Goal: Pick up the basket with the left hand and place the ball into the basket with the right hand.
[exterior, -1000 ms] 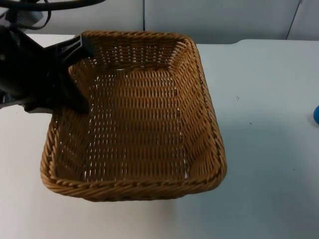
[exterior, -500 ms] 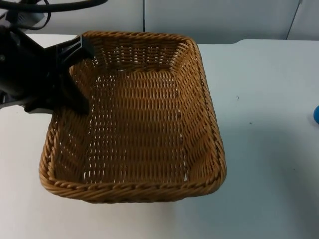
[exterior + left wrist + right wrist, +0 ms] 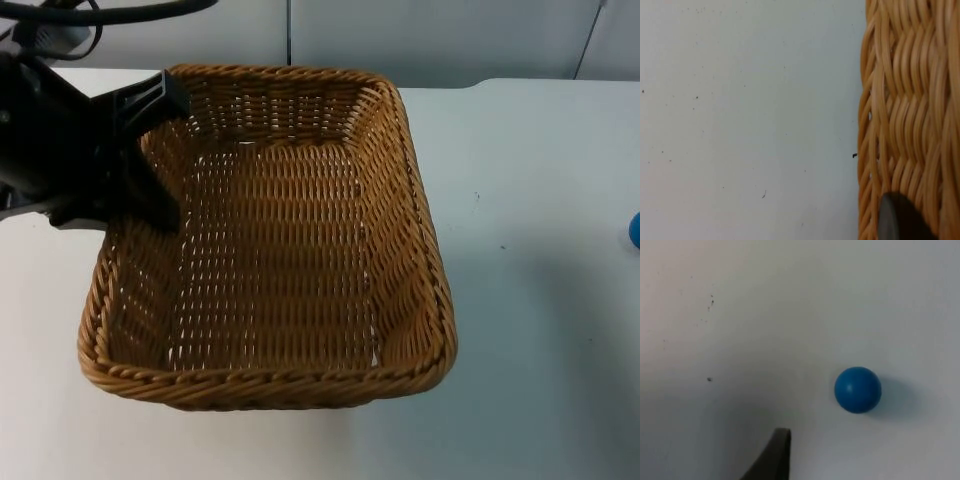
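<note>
A blue ball [image 3: 858,389] is seen resting on the white table [image 3: 765,315] — round, smooth, with a soft shadow cast beside it. One black fingertip [image 3: 774,457] of the right gripper is seen well apart from the ball — nothing is touched by it. Small dark specks are scattered on the surface.

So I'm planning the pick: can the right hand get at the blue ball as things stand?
Probably yes. The blue ball lies alone on the bare white table, apart from the wicker basket that the left hand grips, with nothing around it.
</note>
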Robot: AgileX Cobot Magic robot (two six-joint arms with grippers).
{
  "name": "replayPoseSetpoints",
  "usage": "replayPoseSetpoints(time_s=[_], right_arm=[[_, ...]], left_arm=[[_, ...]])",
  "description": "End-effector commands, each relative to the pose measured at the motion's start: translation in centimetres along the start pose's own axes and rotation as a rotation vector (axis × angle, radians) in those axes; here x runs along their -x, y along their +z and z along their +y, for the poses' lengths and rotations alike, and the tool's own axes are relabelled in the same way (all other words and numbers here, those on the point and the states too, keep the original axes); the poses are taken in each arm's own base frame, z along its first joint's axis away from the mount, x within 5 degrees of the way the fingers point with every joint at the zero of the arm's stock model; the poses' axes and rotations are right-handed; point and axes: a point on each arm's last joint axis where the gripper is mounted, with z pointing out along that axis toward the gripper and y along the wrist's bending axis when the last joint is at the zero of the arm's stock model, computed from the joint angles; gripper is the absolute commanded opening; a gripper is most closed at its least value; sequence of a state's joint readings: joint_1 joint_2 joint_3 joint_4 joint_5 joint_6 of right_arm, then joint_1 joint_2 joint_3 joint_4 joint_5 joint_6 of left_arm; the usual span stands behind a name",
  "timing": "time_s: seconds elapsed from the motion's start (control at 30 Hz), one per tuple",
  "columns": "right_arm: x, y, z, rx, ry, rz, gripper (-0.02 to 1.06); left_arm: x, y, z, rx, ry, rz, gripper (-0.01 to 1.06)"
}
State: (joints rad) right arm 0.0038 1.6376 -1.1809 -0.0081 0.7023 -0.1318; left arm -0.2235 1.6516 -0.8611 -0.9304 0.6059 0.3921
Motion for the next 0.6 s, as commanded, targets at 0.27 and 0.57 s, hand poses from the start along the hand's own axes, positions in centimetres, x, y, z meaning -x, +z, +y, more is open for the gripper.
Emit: replayPoseSetpoints(time_s=[0.27,0.57], right_arm=[[0.1,7.0,-0.3,0.009,-0.023,0.147,0.93],[-1.5,11.8,-1.5,0.013,0.011,0.236,0.93]], left_arm=[[-0.1,-0.4,-0.4,-0.028,-0.007,-0.004,0.0],[-0.1,-0.4,-0.4,-0.028,-0.001,-0.004,0.0]])
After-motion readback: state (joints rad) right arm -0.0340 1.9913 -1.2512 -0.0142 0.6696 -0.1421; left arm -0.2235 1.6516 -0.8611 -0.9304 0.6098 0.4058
